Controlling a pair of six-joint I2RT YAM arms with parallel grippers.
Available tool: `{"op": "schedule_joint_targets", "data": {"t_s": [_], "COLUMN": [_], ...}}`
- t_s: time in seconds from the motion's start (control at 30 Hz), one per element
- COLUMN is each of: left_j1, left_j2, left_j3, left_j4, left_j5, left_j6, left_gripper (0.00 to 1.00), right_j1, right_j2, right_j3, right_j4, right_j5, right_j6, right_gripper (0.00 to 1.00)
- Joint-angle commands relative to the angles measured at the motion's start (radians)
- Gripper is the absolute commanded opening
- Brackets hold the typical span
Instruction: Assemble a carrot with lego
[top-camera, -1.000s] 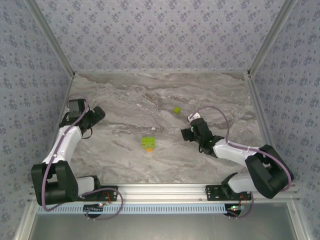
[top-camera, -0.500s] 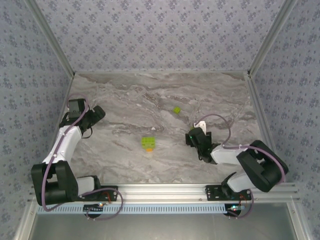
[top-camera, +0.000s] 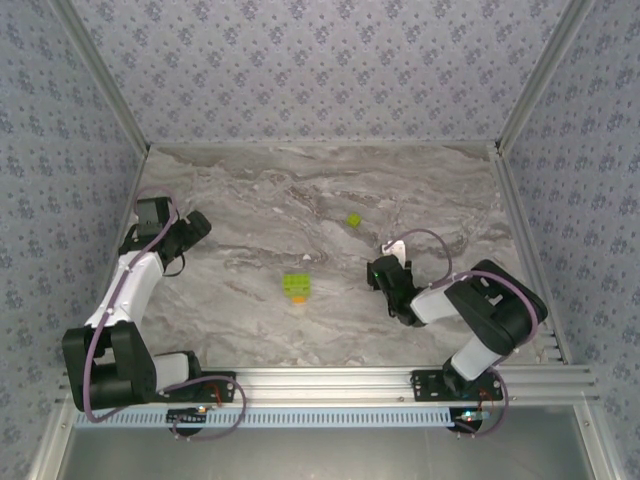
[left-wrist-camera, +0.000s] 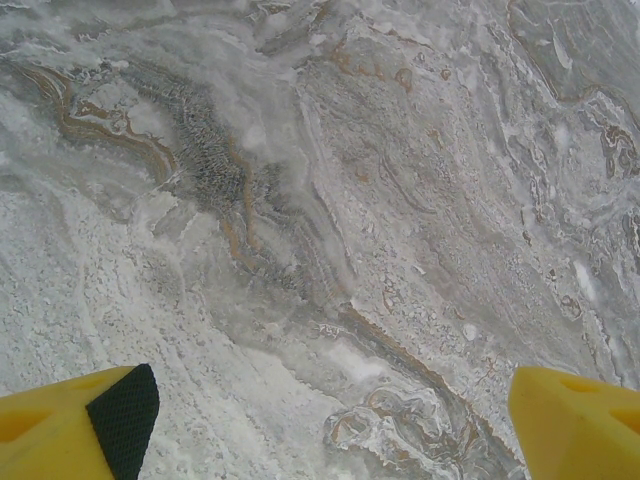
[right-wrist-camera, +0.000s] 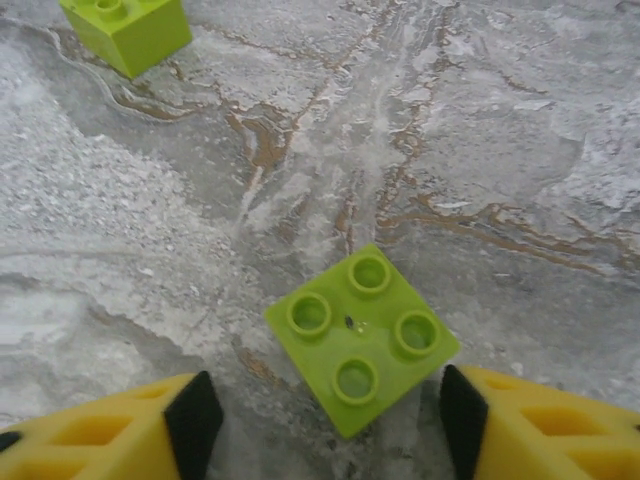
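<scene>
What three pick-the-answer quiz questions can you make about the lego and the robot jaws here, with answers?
1. Where does the nearest lime brick lie in the right wrist view? A. on the table between the right jaws; B. stacked on an orange brick; C. lifted in the air.
2. How many studs does it have on top? A. two; B. four; C. six.
3. How do the left jaws stand? A. shut on a brick; B. shut on nothing; C. wide open above the table.
Answers: 1 A, yellow fingers flank it on the marble; 2 B, four round studs show; 3 C, the tips sit far apart with marble between.
</scene>
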Motion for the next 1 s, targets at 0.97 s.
{"op": "schedule_joint_targets", "data": {"t_s": [0.97], "left_j1": [0.001], "left_j2": [-0.011], "left_j3": [-0.002], "left_j4": [0.003], "left_j5": [0.01], "left_j6": [-0.006], "left_gripper": [0.92], "right_j1": [0.103], "right_j2": [0.139], "right_j3": [0.244], "right_j4": [-0.347], "right_j5": [-0.76], "right_j6": [-0.411], "right_gripper": [0.35]}}
